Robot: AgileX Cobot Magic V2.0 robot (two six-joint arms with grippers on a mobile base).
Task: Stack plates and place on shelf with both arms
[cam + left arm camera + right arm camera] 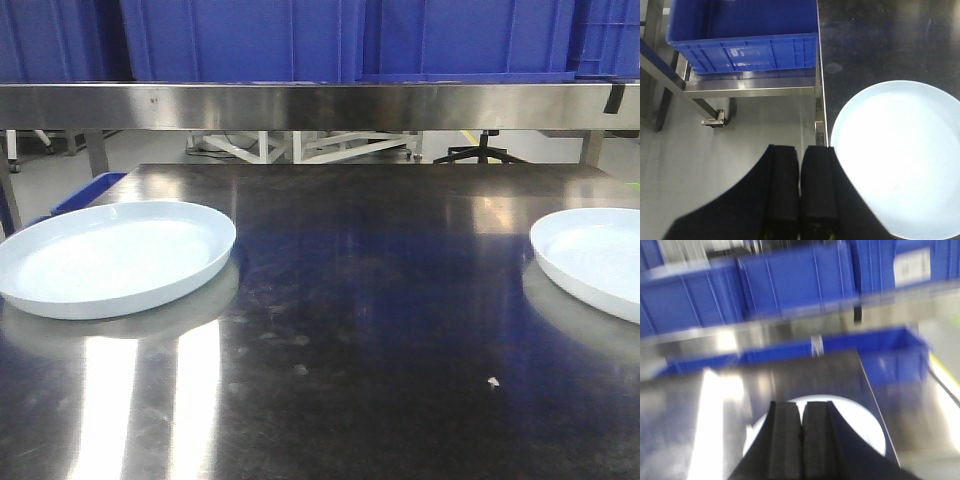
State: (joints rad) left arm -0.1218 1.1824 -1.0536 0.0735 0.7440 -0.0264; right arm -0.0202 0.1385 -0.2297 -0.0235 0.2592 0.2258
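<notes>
Left plate (115, 255) and right plate (595, 255) well apart on table (350, 330)
We see left gripper (800, 156) and right gripper (801, 409) both pressed together, empty.

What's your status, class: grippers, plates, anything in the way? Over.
Both shut, empty: left gripper, right gripper. Unstacked, far apart: left plate, right plate. Only bare table between them.

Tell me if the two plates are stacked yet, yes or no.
No: the left plate sits apart from the right plate, with bare steel table between them.
</notes>
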